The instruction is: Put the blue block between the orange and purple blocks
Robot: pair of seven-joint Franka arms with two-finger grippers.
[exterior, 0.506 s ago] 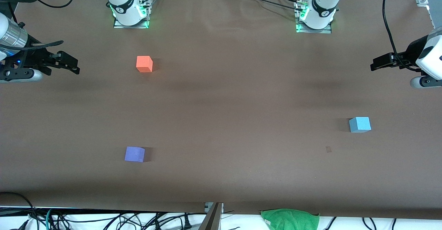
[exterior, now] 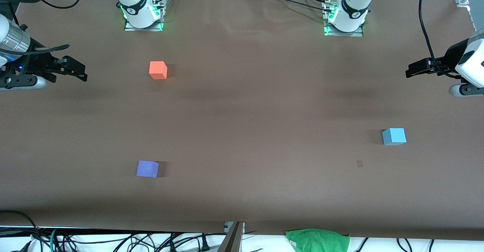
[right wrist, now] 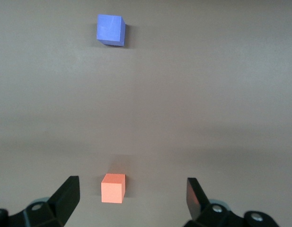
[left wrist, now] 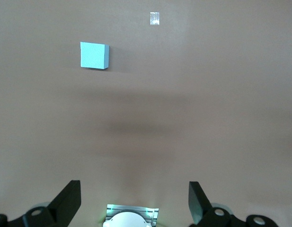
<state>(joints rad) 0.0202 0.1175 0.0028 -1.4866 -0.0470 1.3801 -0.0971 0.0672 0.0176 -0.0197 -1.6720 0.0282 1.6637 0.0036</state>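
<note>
Nothing grasped yet: blue block [exterior: 394, 136] sits toward left arm's end, well apart from orange block [exterior: 158, 70] & purple block [exterior: 147, 168]; left gripper [left wrist: 134, 205] & right gripper [right wrist: 131, 201] hover w/ fingers spread, so next move likely calls for left reach onto it.

We see a counter [exterior: 242, 112] covered with matte brown sheeting, lit evenly from above. Along its near edge lie tangled black cables [exterior: 113, 240] and a crumpled green cloth [exterior: 317, 240] on a white surface.
</note>
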